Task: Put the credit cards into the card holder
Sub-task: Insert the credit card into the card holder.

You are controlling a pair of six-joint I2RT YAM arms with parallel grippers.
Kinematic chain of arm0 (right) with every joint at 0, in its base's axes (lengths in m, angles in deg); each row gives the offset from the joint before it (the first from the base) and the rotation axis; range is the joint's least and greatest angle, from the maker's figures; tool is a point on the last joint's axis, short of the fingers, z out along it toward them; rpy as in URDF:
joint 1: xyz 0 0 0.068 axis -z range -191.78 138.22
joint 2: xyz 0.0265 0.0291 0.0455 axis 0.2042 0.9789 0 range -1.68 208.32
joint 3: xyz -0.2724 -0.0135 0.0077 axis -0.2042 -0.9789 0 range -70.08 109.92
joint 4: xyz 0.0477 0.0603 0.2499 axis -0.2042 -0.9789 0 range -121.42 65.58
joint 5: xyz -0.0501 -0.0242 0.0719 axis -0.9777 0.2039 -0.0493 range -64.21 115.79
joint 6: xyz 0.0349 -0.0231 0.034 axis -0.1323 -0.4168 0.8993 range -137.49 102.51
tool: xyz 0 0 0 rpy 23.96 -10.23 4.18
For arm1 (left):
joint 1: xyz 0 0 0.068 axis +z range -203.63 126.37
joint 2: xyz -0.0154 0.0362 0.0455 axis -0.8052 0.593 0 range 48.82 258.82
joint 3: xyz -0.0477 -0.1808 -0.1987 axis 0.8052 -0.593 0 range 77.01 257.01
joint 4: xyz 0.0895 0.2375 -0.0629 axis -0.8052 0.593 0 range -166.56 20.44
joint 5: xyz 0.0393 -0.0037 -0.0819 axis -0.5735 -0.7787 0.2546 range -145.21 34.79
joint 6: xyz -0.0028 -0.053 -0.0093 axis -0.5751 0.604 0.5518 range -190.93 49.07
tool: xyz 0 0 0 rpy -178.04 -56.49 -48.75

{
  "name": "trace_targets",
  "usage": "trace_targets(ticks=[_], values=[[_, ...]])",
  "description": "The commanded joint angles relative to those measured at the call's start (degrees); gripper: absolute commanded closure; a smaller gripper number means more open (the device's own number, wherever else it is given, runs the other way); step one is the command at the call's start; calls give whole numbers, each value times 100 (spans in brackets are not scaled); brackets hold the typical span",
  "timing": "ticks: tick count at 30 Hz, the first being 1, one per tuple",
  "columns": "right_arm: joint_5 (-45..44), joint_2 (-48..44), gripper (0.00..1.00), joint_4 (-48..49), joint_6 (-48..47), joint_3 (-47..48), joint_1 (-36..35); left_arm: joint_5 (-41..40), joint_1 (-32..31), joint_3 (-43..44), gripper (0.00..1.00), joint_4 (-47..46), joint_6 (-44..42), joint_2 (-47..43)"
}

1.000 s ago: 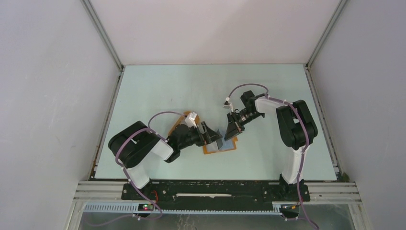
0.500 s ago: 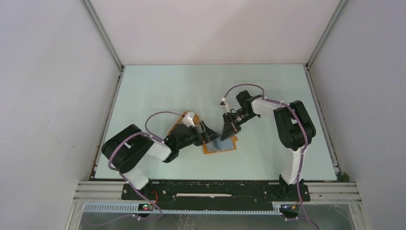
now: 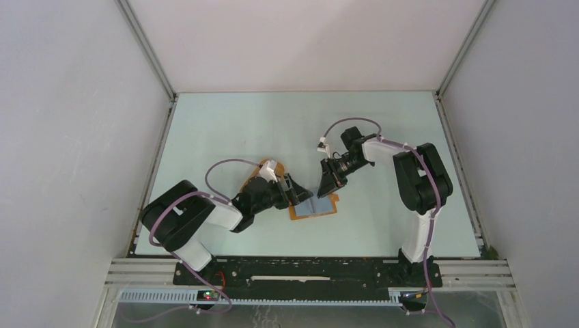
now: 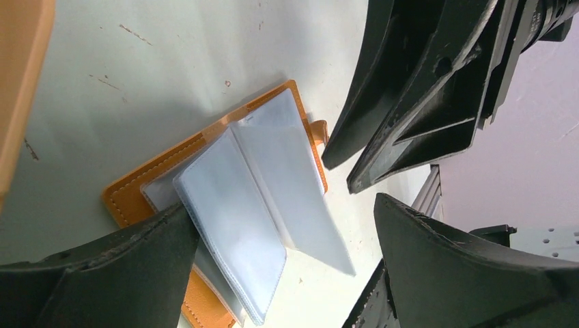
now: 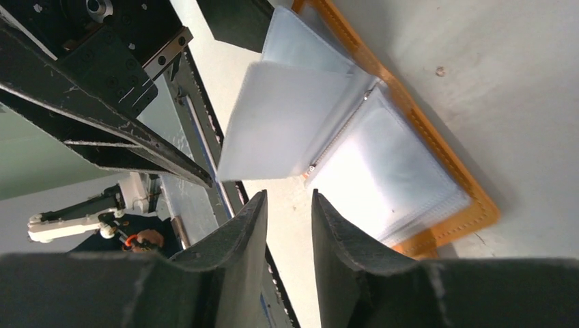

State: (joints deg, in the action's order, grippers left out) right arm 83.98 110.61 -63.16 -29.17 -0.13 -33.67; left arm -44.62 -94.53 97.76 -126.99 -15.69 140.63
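Observation:
The card holder (image 3: 301,213) lies open on the table, its orange cover (image 4: 126,198) under clear plastic sleeves (image 4: 232,205). One sleeve (image 5: 287,123) stands lifted off the cover (image 5: 464,191). My left gripper (image 4: 287,266) is open wide over the holder, with its left finger (image 4: 102,280) just above the holder's near flap. My right gripper (image 5: 289,205) hangs over the holder, jaws a little apart with nothing between them. No credit cards show plainly; I cannot tell whether one sits inside a sleeve. In the top view the grippers (image 3: 304,195) (image 3: 326,186) face each other across the holder.
An orange rimmed tray (image 3: 250,182) sits under the left arm, its edge (image 4: 20,68) at the far left of the left wrist view. The right gripper's fingers (image 4: 410,102) hang close above the holder's tab end.
The right gripper's jaws have spread a little and it has shifted slightly over the holder. The left arm's shoulder has swung left while its gripper stays over the holder.

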Motion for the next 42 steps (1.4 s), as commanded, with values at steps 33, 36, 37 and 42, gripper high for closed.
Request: trace_targets(ticks=[33, 36, 37, 42], values=[[529, -40, 43, 57, 130, -16, 273, 369, -437, 576, 0, 30, -470, -276], [748, 88, 42, 33, 179, 14, 264, 428, -453, 624, 0, -63, -430, -137], [805, 117, 41, 21, 176, 23, 264, 453, -456, 648, 0, -85, -420, -103], [799, 153, 41, 23, 194, 48, 200, 447, -479, 701, 0, -124, -418, -57]])
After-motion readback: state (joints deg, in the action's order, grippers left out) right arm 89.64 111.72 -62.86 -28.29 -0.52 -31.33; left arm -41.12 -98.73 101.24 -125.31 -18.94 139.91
